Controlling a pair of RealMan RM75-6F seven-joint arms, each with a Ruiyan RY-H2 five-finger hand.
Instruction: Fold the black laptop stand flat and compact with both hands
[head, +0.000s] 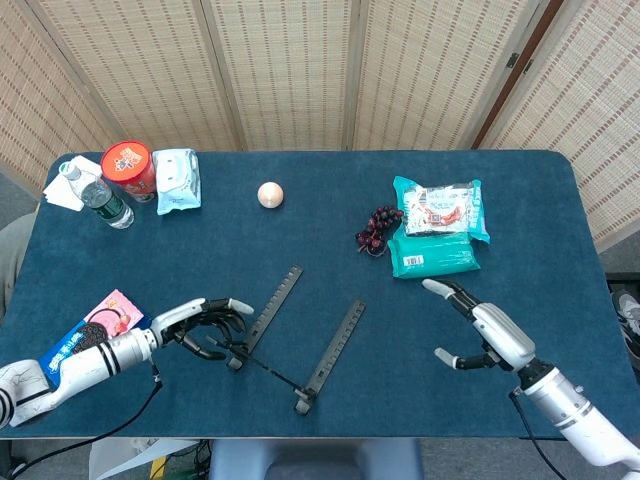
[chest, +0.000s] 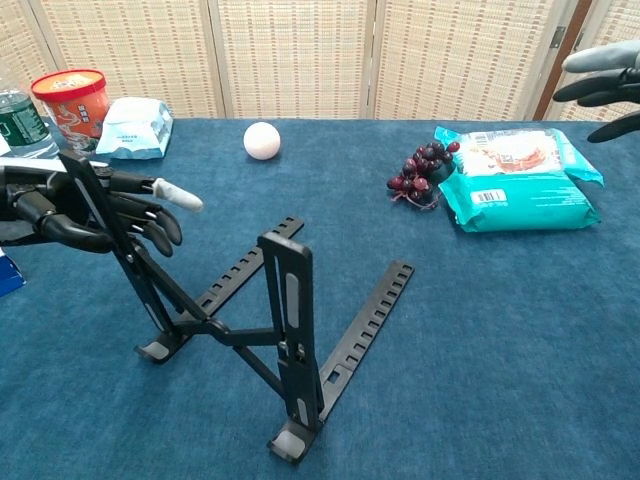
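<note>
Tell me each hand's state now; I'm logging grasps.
Left hand: fingers curled by the laptop stand; grip cannot be told.
Right hand: open, holding nothing.
</note>
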